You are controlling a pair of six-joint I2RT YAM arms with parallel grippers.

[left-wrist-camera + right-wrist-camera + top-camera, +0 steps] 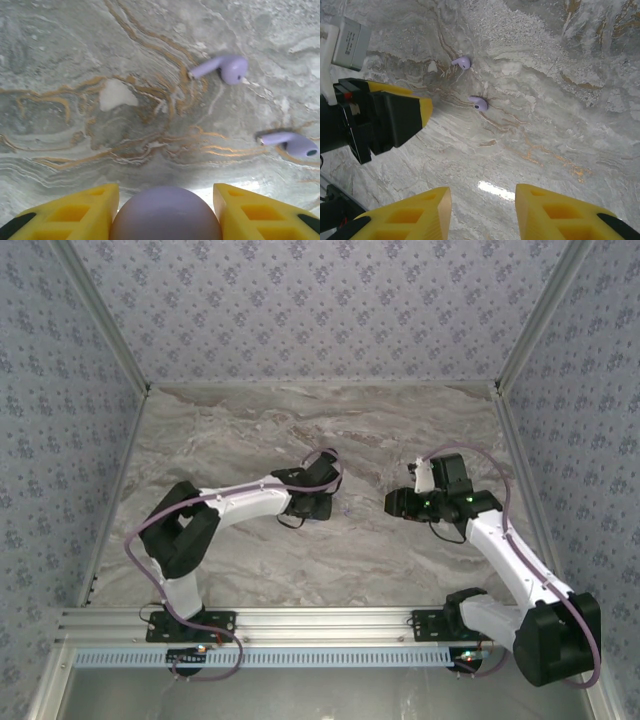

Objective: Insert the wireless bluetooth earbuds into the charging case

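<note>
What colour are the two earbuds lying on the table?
The earbuds are pale lilac, clearest in the left wrist view.

We see a robot test booth: floral-papered walls [320, 300] enclosing a marble-patterned tabletop [330, 565], an aluminium rail [330, 623] along the frame's bottom.

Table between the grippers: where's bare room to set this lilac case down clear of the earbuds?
Free: in the left wrist view, the marble table left of the two earbuds, ahead of the left gripper holding the case; also the stretch ahead of the open right gripper. Crowded: between both grippers, where the earbuds lie.
</note>
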